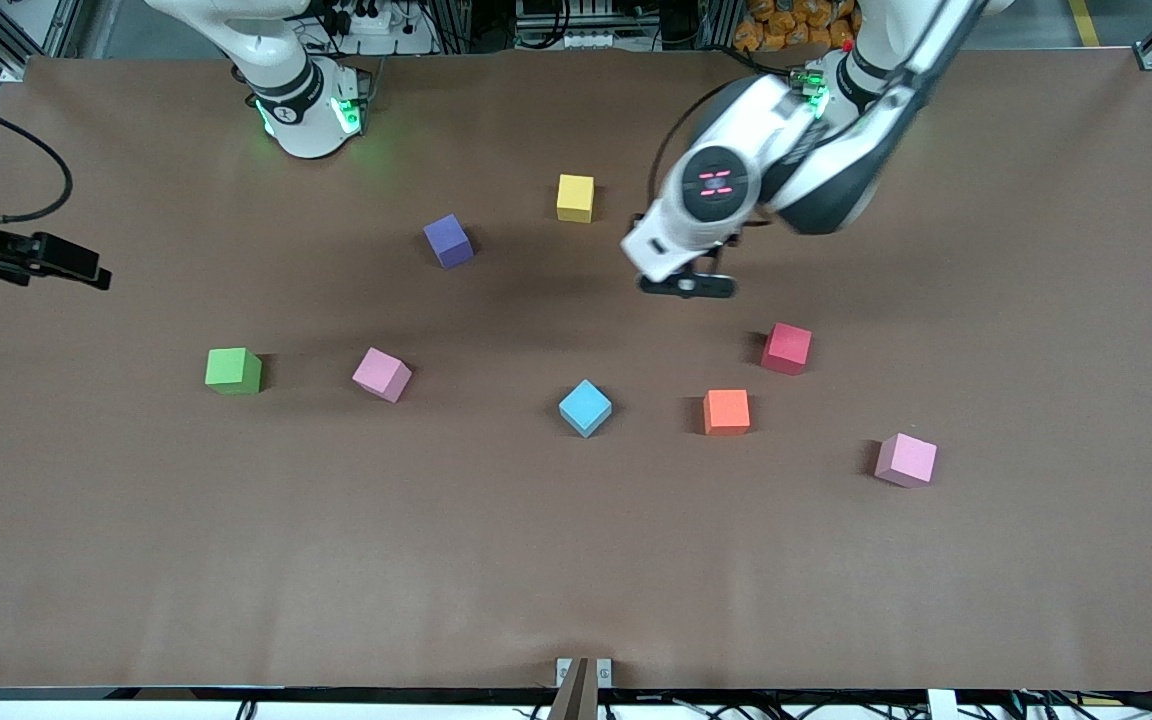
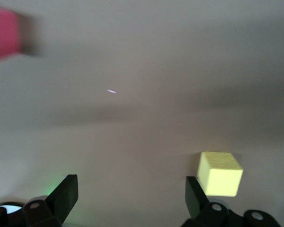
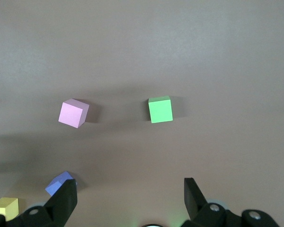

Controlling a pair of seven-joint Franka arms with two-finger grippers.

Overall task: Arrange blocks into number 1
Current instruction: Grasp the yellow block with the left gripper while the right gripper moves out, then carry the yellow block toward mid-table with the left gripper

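**Eight blocks scattered, both jaws spread and empty**

Left gripper [image 1: 688, 285]: up in the air over bare table [image 1: 1036, 350], between the yellow block [image 1: 575, 197] and the red block [image 1: 787, 348]. Its jaws are spread wide with nothing between them. In the left wrist view the yellow block [image 2: 219, 173] sits just outside one fingertip [image 2: 193, 191], not between the jaws; the red block [image 2: 4, 33] shows well ahead of the jaws at the frame's corner, blurred.

Right gripper [image 3: 128, 201]: its arm waits at its own end of the table, and in the front view only a dark part at the frame's edge shows, likely this gripper. In its wrist view the jaws are spread and hold nothing. Ahead of them lie the green block [image 3: 160, 109] and a pink block [image 3: 73, 113], apart from each other; the purple block [image 3: 60, 183] lies just beside one fingertip [image 3: 66, 198].

Blocks, front view: all rest singly on the table, none touching.
- Purple block [image 1: 448, 241] near the yellow one.
- Green block [image 1: 233, 370] and pink block [image 1: 382, 374] toward the right arm's end.
- Blue block [image 1: 585, 407] and orange block [image 1: 726, 411] nearer the camera than the left gripper's spot.
- Second pink block [image 1: 905, 460] nearest the camera, toward the left arm's end.
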